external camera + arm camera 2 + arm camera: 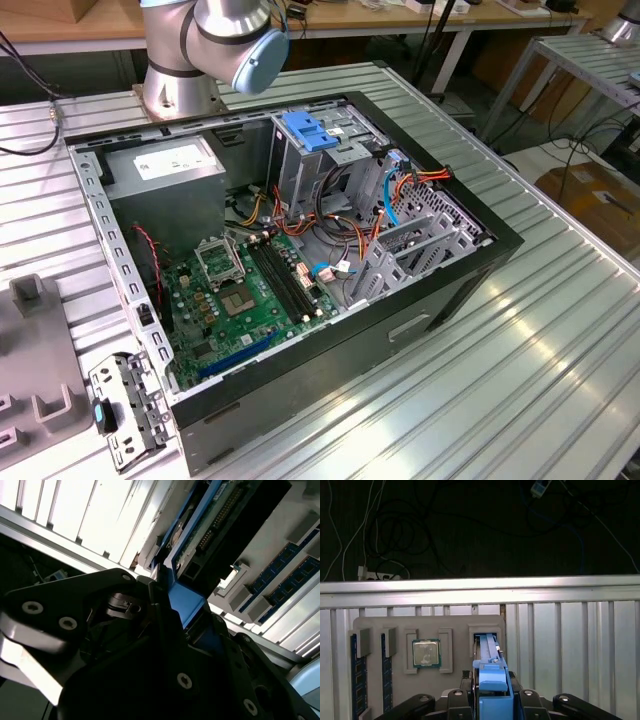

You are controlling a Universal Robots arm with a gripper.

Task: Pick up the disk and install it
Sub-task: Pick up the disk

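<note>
**A:** Where is the disk to be found?

**B:** The disk [487, 647] is seen in the first wrist view standing on edge in a narrow slot [485, 627] of the grey holder tray [455, 622]. The slot is set at one end of the tray. The disk's dark body is framed by bright blue carrier rails.

**A:** And how are the jaws set?

**B:** The gripper [492, 682] is placed directly over that slot. Its jaws are closed on the near end of the blue carrier, one black finger [457, 696] pressed to each side. In the second wrist view the same blue rail is seen wedged between the black fingers, and the disk's connector edge is seen beyond them. Whether the disk rests on the slot's floor cannot be told.

**A:** What else is kept in the tray?

**B:** A processor chip [426, 653] is seated in the pocket just beside the disk's slot. Memory modules [354, 675] are stood in the slots at the tray's opposite end.

**A:** What is seen around the tray?

**B:** The tray is laid on the ribbed aluminium table [570, 640]. In the exterior view an open computer case [330, 250] is set on that table, near the tray and on the exterior view's right of it. Its green board and its grey drive cage with a blue latch plate are exposed. The arm [220, 40] is mounted behind the case.
</note>
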